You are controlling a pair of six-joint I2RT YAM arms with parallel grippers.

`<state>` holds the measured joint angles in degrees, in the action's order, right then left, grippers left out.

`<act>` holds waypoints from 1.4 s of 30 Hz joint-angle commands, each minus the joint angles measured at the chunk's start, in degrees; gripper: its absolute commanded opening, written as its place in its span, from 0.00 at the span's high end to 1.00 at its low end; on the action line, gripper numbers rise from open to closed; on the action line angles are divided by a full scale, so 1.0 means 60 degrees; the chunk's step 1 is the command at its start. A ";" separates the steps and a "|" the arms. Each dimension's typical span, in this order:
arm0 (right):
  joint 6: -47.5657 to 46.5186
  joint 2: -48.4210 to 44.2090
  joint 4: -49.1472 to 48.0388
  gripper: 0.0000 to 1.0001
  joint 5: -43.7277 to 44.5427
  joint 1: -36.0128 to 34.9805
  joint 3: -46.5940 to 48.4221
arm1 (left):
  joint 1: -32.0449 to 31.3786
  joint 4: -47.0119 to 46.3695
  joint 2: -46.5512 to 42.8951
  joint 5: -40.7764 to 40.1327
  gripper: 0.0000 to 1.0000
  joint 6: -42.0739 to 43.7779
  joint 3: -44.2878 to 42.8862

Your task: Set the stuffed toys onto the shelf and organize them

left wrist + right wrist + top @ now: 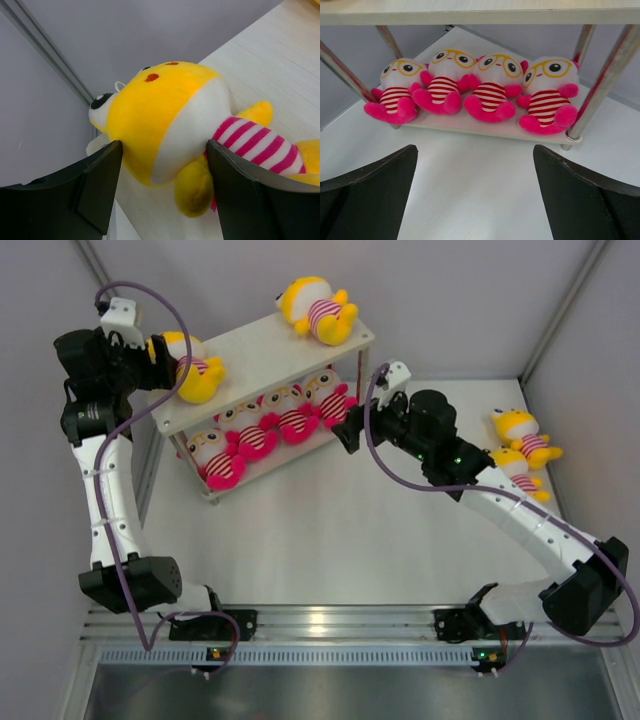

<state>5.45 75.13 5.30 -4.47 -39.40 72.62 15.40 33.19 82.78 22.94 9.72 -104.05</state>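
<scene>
The shelf [265, 350] stands at the back left. On the left end of its top board lies a yellow stuffed toy [195, 365] on its side. My left gripper [165, 352] is open, and its fingers flank the head of that toy [165, 110], close against both sides. A second yellow toy [315, 308] lies at the board's right end. Several pink toys [490, 90] sit in a row on the lower board [485, 129]. My right gripper [475, 150] is open and holds nothing, high above the table in front of the shelf.
Two more yellow toys [522, 428] [520, 475] lie on the table at the right, beside my right arm's forearm. The shelf's metal posts [602, 85] stand at its corners. Grey walls close in the back and both sides.
</scene>
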 commanded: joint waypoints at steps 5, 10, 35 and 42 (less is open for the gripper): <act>0.1579 -0.0890 0.0463 0.01 0.1812 0.1758 -0.0325 | -0.0003 -0.0038 -0.0217 -0.0889 0.17 0.0344 -0.0338; 0.2840 -0.1331 0.0888 0.01 0.1902 0.4819 -0.1306 | -0.0003 -0.0038 -0.0641 -0.1728 0.10 0.0241 -0.0573; 0.5815 0.0088 -0.1172 0.06 0.1201 1.2308 -0.5583 | -0.0003 0.2671 -0.3235 -0.0397 0.01 0.1398 0.0701; 0.5859 0.1056 -0.1923 0.14 0.0569 1.2308 -0.5922 | -0.0003 0.3038 -0.3660 -0.0279 0.01 0.1384 0.0745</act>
<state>40.84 79.44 0.38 2.44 34.30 37.45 15.33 50.24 61.25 19.94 17.32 -99.81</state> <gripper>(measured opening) 0.867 0.987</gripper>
